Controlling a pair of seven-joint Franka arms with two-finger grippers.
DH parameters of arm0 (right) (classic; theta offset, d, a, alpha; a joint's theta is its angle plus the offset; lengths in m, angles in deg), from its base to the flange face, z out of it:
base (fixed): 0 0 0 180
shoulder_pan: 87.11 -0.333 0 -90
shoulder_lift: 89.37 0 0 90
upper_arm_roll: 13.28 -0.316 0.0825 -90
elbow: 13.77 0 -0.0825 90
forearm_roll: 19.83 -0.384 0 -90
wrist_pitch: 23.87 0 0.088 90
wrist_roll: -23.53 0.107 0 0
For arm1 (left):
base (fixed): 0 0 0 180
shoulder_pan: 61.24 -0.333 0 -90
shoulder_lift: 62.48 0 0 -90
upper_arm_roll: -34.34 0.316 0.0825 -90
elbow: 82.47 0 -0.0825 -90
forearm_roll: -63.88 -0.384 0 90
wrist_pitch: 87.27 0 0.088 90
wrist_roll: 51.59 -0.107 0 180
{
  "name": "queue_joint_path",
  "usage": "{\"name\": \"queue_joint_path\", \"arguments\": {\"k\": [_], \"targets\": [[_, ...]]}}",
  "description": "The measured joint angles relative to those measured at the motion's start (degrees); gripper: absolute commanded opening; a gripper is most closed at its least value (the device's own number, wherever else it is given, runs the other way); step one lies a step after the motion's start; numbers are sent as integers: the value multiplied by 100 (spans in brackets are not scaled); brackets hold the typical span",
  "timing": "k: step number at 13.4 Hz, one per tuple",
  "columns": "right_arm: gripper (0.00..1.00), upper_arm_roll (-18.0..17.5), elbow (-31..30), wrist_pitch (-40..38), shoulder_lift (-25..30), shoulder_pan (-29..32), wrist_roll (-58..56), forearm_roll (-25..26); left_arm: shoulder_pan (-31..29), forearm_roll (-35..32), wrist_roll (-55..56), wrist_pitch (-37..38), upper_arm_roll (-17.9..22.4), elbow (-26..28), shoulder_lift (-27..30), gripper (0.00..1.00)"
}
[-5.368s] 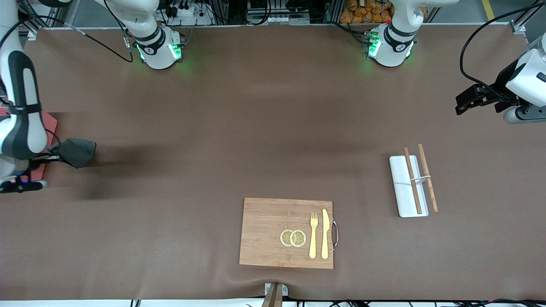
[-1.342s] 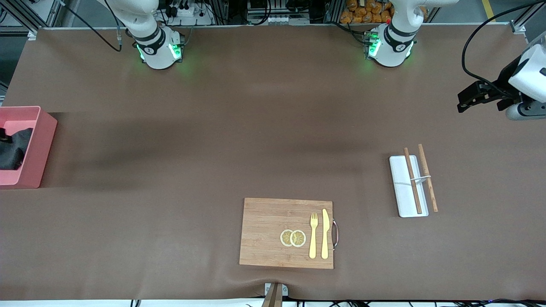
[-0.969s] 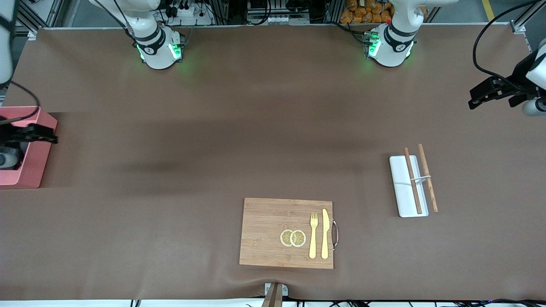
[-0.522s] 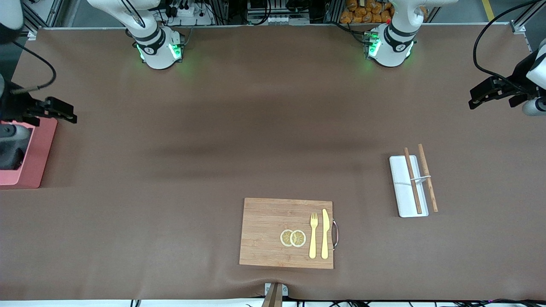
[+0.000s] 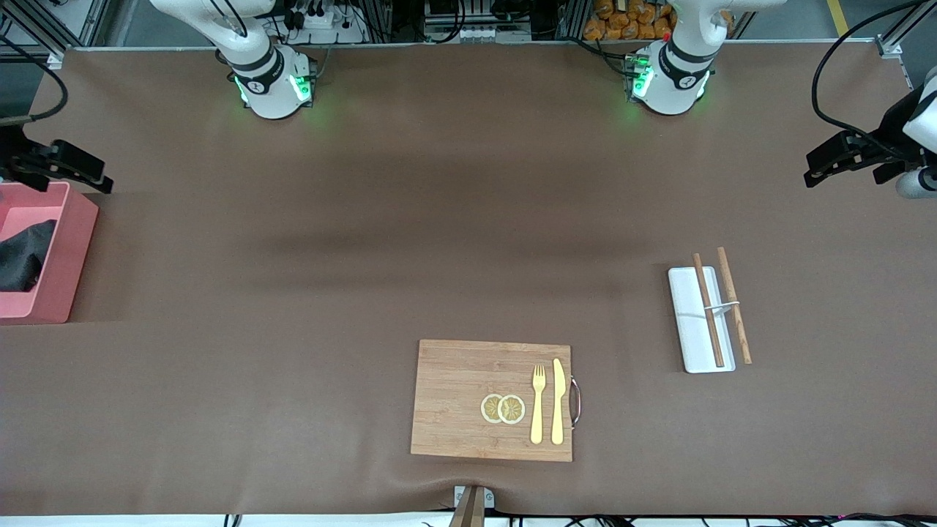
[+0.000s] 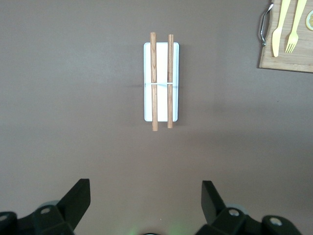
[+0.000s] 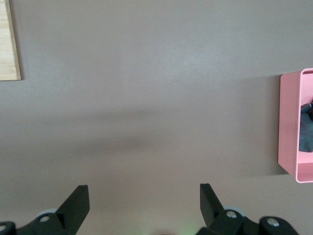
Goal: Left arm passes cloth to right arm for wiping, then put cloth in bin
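Cloth lies inside the bin, left edge of frame. Right gripper above it and left gripper, upper right, both spread, empty. I'd retract each high, avoiding snagging fabric.

A brown mat covers the whole table.

The cloth is lying in the bin, which is sitting at the right arm's end of the table. A board is lying nearest the front camera, carrying two round slices, a fork and a knife side by side. Toward the left arm's end, a tray is sitting farther from the camera, with two sticks lying along it.
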Motion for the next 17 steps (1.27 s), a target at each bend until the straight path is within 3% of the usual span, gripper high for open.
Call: {"name": "queue_joint_path", "arguments": {"k": [17], "targets": [[100,-10,-13,-247,67,152,10,3,-6,0,10,2,21,17,19,100]]}}
